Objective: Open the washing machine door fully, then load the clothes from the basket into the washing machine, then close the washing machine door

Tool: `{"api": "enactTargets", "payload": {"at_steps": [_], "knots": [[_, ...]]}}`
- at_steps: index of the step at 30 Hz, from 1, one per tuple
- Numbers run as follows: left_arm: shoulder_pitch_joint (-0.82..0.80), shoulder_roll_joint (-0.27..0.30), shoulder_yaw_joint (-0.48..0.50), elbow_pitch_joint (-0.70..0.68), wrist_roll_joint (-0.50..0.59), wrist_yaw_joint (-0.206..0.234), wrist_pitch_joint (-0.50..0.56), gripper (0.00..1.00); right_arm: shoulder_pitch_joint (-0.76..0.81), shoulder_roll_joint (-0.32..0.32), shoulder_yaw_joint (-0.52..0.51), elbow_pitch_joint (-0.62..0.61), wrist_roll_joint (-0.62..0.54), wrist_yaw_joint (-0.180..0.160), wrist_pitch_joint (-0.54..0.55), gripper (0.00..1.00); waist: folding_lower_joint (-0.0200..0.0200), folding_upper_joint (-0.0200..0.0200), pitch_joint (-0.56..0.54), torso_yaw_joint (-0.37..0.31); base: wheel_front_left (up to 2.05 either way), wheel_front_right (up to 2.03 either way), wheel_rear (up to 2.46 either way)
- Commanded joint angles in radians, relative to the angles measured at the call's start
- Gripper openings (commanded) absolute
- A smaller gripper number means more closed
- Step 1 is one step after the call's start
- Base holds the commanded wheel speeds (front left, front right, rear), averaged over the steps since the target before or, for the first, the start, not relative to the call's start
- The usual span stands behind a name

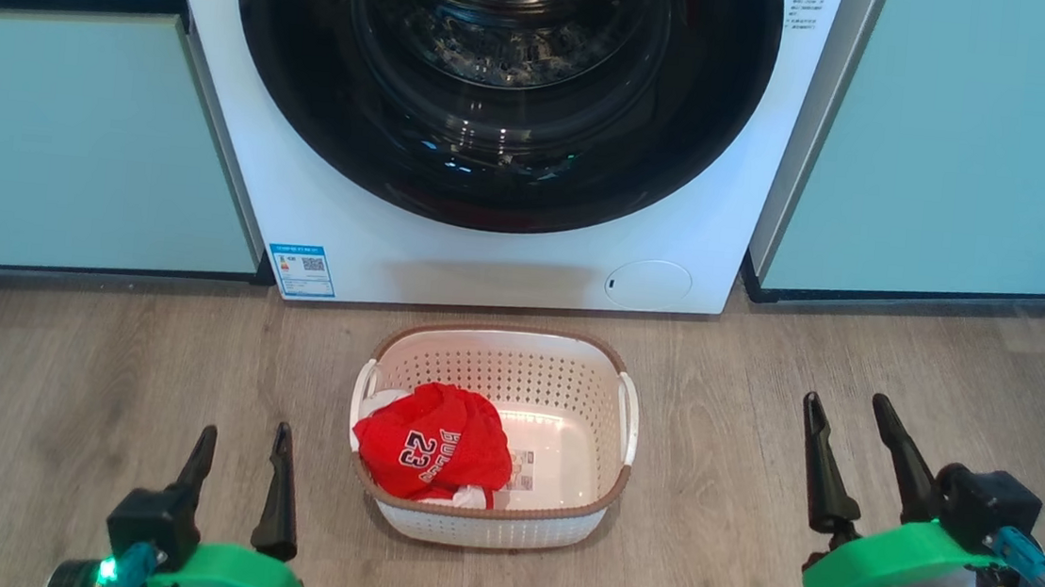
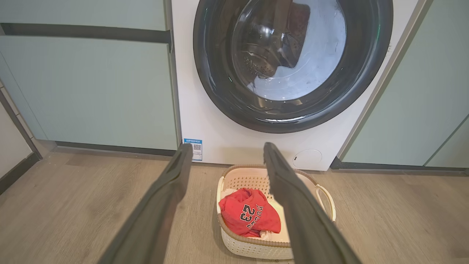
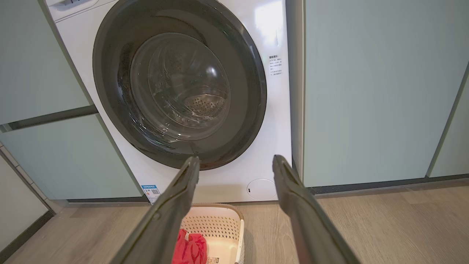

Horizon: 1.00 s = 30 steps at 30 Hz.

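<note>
The white washing machine [image 1: 487, 271] stands straight ahead. Its round black-rimmed door [image 1: 310, 124] lies shut, flush with the front. On the floor before it sits the cream basket [image 1: 488, 527], holding the red "23" jersey clothes [image 1: 433, 447] in its left half. My left gripper [image 1: 245, 432] hovers open left of the basket, empty. My right gripper [image 1: 846, 402] hangs open to the basket's right, empty. The left wrist view shows the left gripper [image 2: 228, 146], door [image 2: 293, 117], basket [image 2: 256, 249] and clothes [image 2: 249, 214]. In the right wrist view are the right gripper [image 3: 236, 158], door [image 3: 179, 91], basket [image 3: 220, 223] and clothes [image 3: 190, 249].
Pale teal cabinets flank the machine on the left [image 1: 72, 141] and right [image 1: 971, 144]. A blue label sticker [image 1: 302, 270] and a small round flap [image 1: 648, 284] sit low on the machine front. Wooden floor [image 1: 100, 370] spreads around the basket.
</note>
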Motion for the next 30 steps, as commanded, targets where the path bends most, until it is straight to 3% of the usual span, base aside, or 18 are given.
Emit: {"api": "enactTargets", "payload": {"at_steps": [1,16,30], "knots": [[-0.049,-0.005,0.034,-0.038,-0.011,0.004,-0.013,1.0,-0.051,-0.013,0.025,-0.03,-0.006,0.0,-0.012,1.0,0.0,0.0,0.0,0.0,0.0,0.0,0.0],[-0.041,-0.005,0.048,-0.108,-0.014,0.004,-0.013,1.0,-0.055,-0.013,0.037,-0.026,0.01,0.0,-0.012,1.0,0.0,0.0,0.005,-0.001,0.1,0.1,-0.2],[-0.043,-0.005,0.04,-0.105,-0.013,0.002,-0.013,1.0,-0.061,-0.013,0.028,-0.029,0.004,0.0,-0.012,1.0,0.0,0.0,0.014,-0.002,1.01,1.01,-2.02]]}}
